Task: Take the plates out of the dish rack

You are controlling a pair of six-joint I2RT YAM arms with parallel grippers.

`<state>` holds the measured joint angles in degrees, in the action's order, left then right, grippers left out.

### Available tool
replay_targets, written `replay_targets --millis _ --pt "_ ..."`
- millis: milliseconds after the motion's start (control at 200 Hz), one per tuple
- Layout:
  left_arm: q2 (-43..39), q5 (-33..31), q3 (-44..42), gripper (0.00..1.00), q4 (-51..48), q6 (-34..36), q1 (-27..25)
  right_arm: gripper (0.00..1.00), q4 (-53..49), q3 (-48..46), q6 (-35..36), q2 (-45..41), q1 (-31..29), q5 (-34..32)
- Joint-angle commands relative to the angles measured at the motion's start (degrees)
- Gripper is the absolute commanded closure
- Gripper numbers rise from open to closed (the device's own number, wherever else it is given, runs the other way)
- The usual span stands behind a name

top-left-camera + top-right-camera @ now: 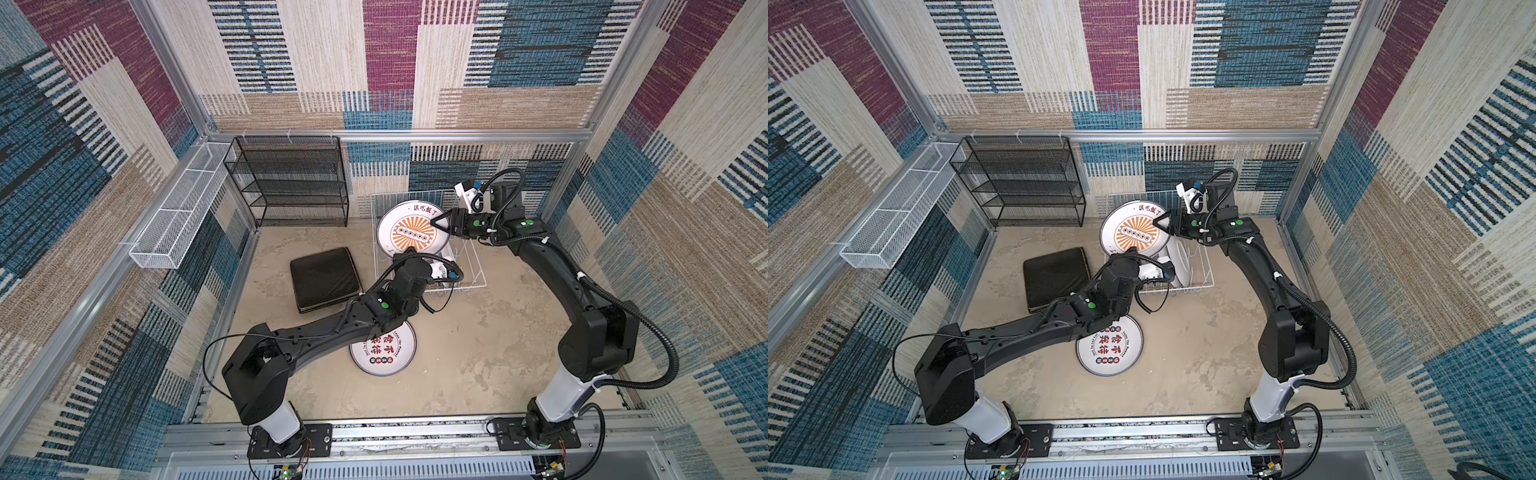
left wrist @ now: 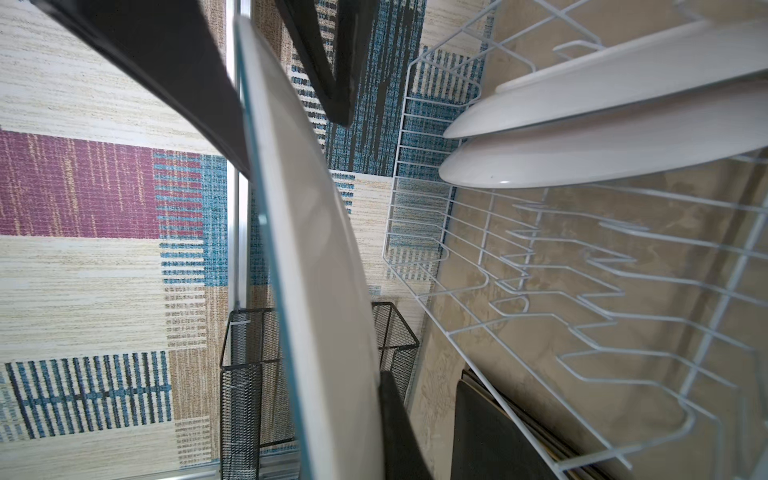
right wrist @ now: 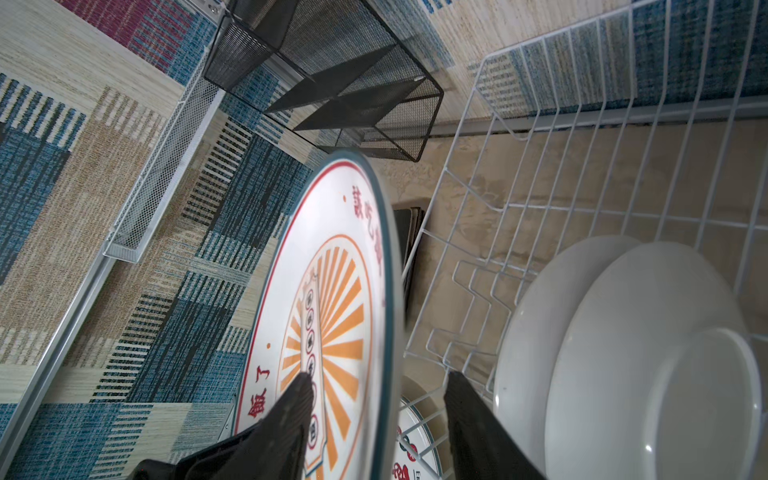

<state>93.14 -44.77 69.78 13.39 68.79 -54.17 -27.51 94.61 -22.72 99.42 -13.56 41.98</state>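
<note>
A round white plate (image 1: 411, 232) with an orange sunburst is tilted up over the left end of the white wire dish rack (image 1: 473, 266). My left gripper (image 1: 409, 250) is shut on its lower rim. In the left wrist view the plate (image 2: 307, 249) runs edge-on between the jaws. My right gripper (image 1: 436, 222) stands open astride the upper right rim. In the right wrist view one finger (image 3: 299, 399) lies over the plate's face (image 3: 332, 291), the other stands clear of its back. Two white plates (image 3: 623, 353) stand in the rack (image 3: 540, 166).
Black-backed square plates (image 1: 324, 278) lie stacked face down left of the rack. Another round plate (image 1: 382, 349) lies flat on the table, partly under my left arm. A black mesh shelf unit (image 1: 291, 183) stands at the back, with a long white mesh basket (image 1: 174, 216) on the left wall.
</note>
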Motion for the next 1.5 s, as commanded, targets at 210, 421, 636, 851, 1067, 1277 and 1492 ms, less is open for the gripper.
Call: replay_targets --millis 210,421,636,851,1067,1277,1492 --pt "0.0 -1.0 -2.0 1.00 8.2 2.1 -0.1 0.68 3.9 -1.6 -4.0 0.5 -0.7 4.1" --pt "-0.2 -1.8 -2.8 1.00 9.1 1.9 0.3 0.85 3.4 -1.4 -3.8 1.0 -0.7 6.2" --pt "-1.2 -0.9 -1.2 0.83 2.2 -5.0 1.1 1.00 5.5 -1.5 -5.0 1.3 -0.8 7.6" --pt "-3.5 0.7 0.2 0.28 -6.5 -14.6 1.7 1.00 11.2 -2.6 -8.7 0.5 0.3 7.0" --pt "-12.1 9.6 0.7 0.02 -19.6 -35.9 3.7 1.00 18.8 -7.3 -12.6 -2.7 2.1 2.0" --pt "-19.3 22.5 1.7 0.01 -29.5 -56.8 10.7 1.00 21.0 -9.3 -11.9 -5.0 2.7 -2.7" --pt "-20.5 54.4 4.6 0.01 -33.5 -82.9 28.2 1.00 23.6 -11.5 -11.8 -6.1 2.7 -2.0"
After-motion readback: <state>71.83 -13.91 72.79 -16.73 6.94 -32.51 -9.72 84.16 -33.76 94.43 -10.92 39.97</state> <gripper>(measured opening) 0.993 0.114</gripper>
